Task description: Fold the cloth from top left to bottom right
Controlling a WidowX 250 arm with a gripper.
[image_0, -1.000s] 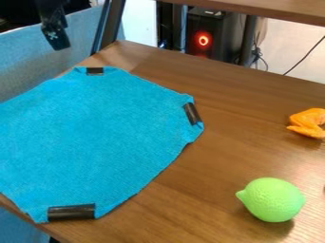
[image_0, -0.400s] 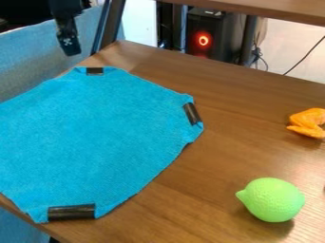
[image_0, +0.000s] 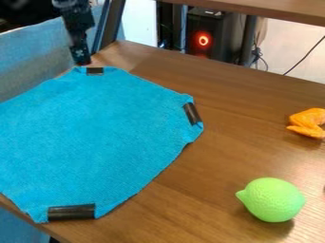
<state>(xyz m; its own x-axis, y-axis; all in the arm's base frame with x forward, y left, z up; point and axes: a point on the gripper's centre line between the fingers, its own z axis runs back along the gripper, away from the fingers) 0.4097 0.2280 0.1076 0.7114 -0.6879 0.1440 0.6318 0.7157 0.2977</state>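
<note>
Worktop (image_0: 222, 156): brown wood grain, pale sheen toward lower right. Grey-blue, cloth-like surface (image_0: 32, 61) beyond its left edge. Dark slanted post (image_0: 109, 26) by the far corner. Brown wooden shelf (image_0: 279, 8) across upper right. Beneath it, black computer case (image_0: 219, 35), round red light (image_0: 203, 40) glowing; dark upright post (image_0: 247, 40) beside it. Loose black cable (image_0: 304, 56) against pale, bright floor (image_0: 282, 40).

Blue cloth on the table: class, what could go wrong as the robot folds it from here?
The gripper hangs beside the dark strip at the cloth's top corner, so it might catch too little fabric. The cloth's lower-left corner lies close to the table's edge, so a dragging pull could shift it instead of folding it.
</note>
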